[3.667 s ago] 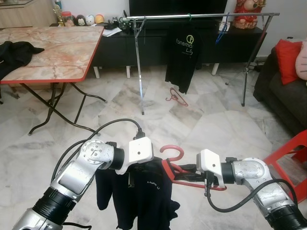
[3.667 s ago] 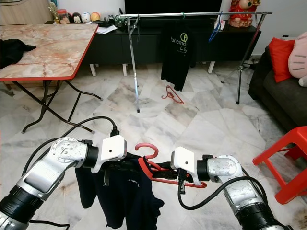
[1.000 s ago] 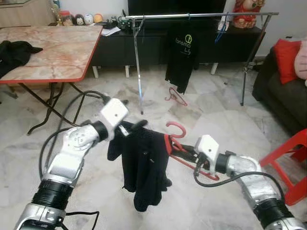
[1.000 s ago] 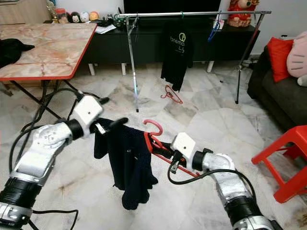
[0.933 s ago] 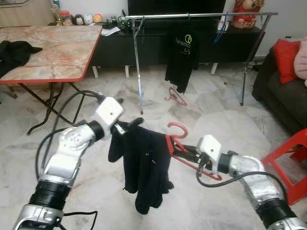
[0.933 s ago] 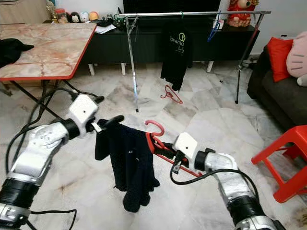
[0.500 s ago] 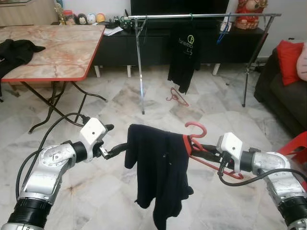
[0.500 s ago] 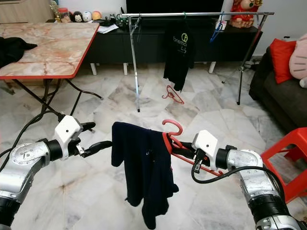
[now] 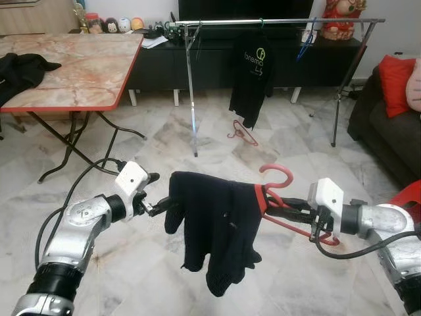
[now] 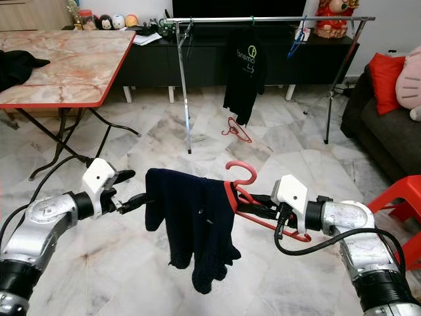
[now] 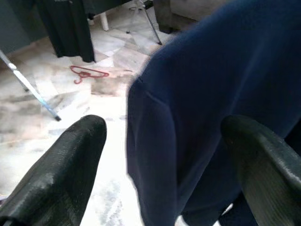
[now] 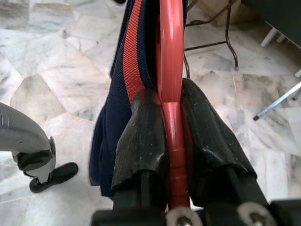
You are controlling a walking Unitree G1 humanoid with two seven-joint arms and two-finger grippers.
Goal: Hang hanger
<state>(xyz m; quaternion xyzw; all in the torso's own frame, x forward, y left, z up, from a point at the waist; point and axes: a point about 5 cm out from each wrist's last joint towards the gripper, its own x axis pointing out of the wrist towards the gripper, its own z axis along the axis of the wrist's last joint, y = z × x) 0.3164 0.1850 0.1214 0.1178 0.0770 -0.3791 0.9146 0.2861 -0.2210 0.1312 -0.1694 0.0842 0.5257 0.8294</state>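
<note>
marble-top table (image 9: pixel 72 66), red stool (image 10: pixel 395 214) (partly cropped), dark sofa (image 10: pixel 388 128)

Both silver arms reach forward at about the same height, elbows bent. The right gripper (image 12: pixel 170 136) has its two black fingers (image 12: pixel 141 141) closed on the red hanger. The left gripper (image 11: pixel 162 155) points inward toward the right one, its fingers (image 11: pixel 70 160) spread wide apart.
</note>
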